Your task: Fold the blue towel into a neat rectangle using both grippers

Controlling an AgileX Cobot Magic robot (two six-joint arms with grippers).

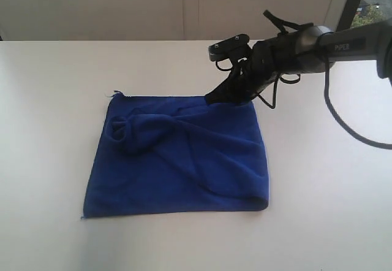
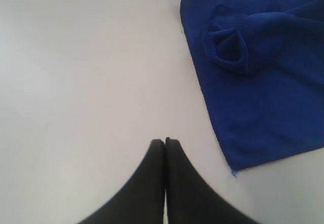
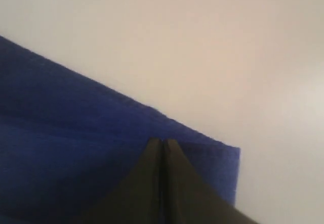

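The blue towel (image 1: 184, 160) lies spread on the white counter (image 1: 55, 99) in a rough square. It is far from flat: a rolled lump (image 1: 125, 133) sits near its far left side, with creases running from it toward the right edge. A bit of loose thread (image 1: 116, 92) sticks out at the far left corner.

What worries me is the hold on the far edge. The right gripper (image 1: 213, 99) has its tips down on the cloth just inside that edge, near the right corner but not on it. If it has caught only a sliver of this thin fabric, the towel could slip free as soon as it is lifted. If the hold is good, a one-sided pull would probably drag the whole towel across the counter. It could also fold it askew, since nothing holds the left side. And folding over that lump would trap it inside and leave the rectangle anything but neat.

In its own wrist view the right gripper is clenched tight, the two fingers meeting in a thin seam with the tips pressed into the blue cloth. I take it to be pinching the towel, though the nip of cloth itself is hidden under the tips. The left gripper (image 2: 165, 142) is also clamped closed. It is grasping nothing and sits over bare counter, off the towel's left edge and apart from it.
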